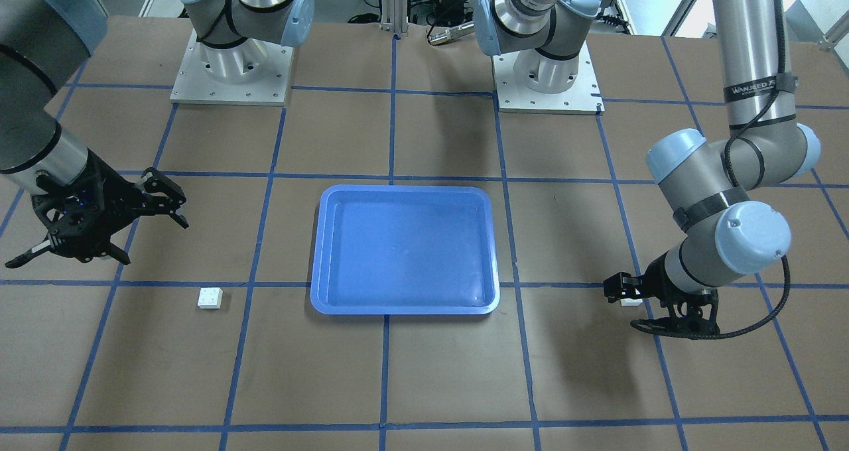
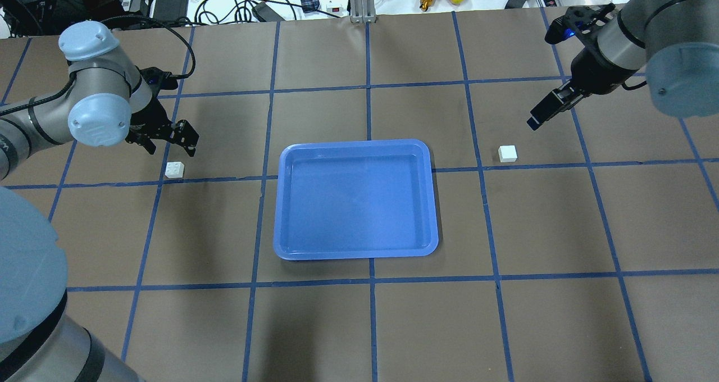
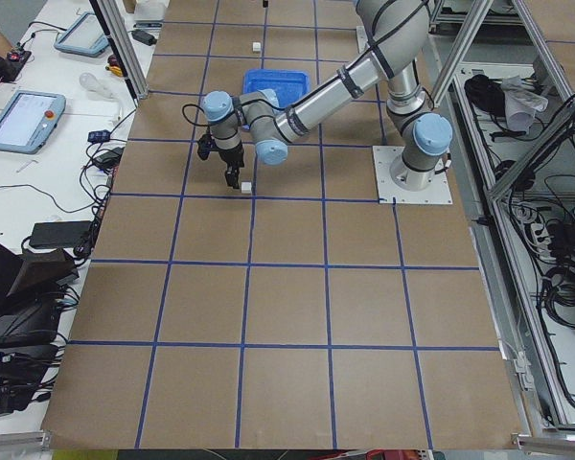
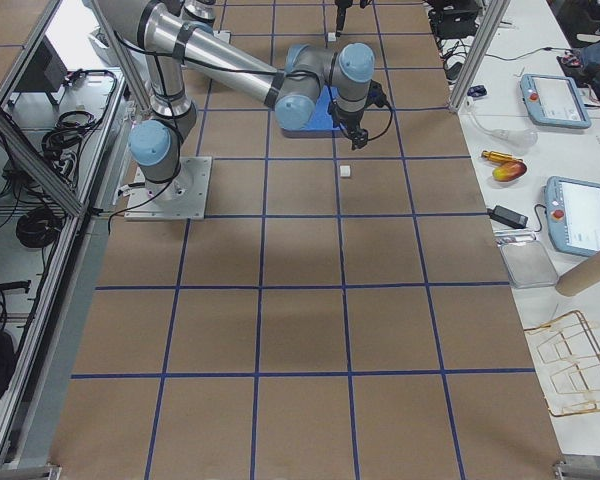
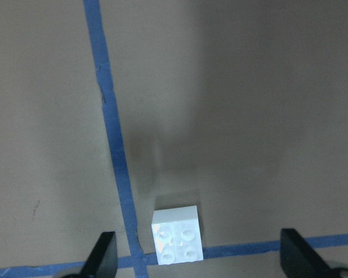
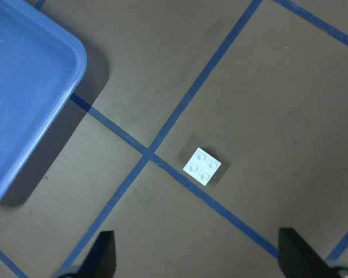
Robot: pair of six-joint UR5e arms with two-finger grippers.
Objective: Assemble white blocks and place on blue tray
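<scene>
**Both hands open, both blocks on the table**

The left hand (image 2: 168, 141) hung low with its fingers spread wide, holding nothing. In its wrist view the left white block (image 5: 177, 236) lay on the table (image 2: 371, 326) between the fingers, nearer one fingertip than the other. To my eye the pick wanted a small sideways shift to centre the block. After that, a straight drop and a squeeze on two flat side walls, below the studs (image 5: 187, 234). So small a piece would likely skid or twist if one finger met it early. The right hand (image 1: 97, 244), equally wide and empty, stood higher, apart from the right white block (image 6: 203, 166). That block sat cornerwise to its fingers, so I'd judge a wrist turn was needed before descending.

Seen from over the robot's shoulders, the blue tray (image 2: 359, 144) sat mid-table. The left white block was at its 9 o'clock and the right white block at about 3 o'clock, both well apart from it.

The blocks looked like hard, glossy plastic, square, with four round studs up. The tray was smooth, shallow and round-cornered, with a raised rim, and held nothing. The table wore matte brown paper gridded with blue tape (image 5: 113, 145).
</scene>
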